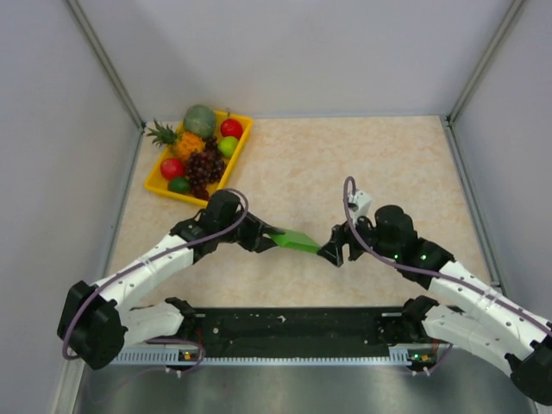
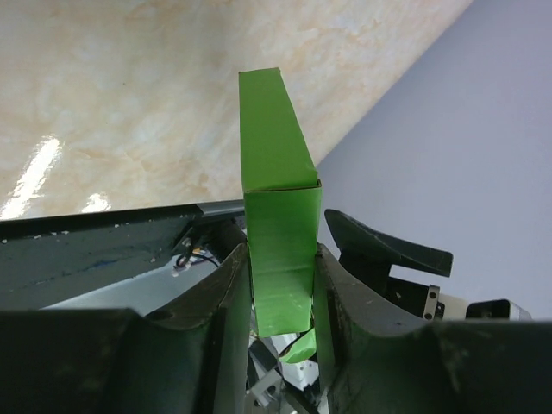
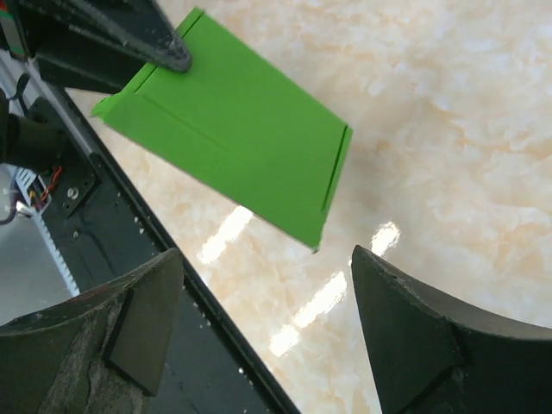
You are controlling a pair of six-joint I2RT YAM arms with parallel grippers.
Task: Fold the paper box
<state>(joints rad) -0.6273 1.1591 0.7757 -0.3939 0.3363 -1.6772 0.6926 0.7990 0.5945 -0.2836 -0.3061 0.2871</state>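
paper box (image 3: 233, 129) smooth matt card; table (image 3: 448, 103) glossy marble-look; left gripper (image 2: 281, 267) matt black plastic.

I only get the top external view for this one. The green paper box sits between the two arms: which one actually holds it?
Observer: The left gripper; its wrist view shows the paper box pinched between both fingers.
Operator: And the right?
Observer: The right gripper is open, its fingers wide apart and clear of the box's free edge.
Operator: Any folds visible?
Observer: Yes, the right wrist view shows a straight crease across the flat green panel.
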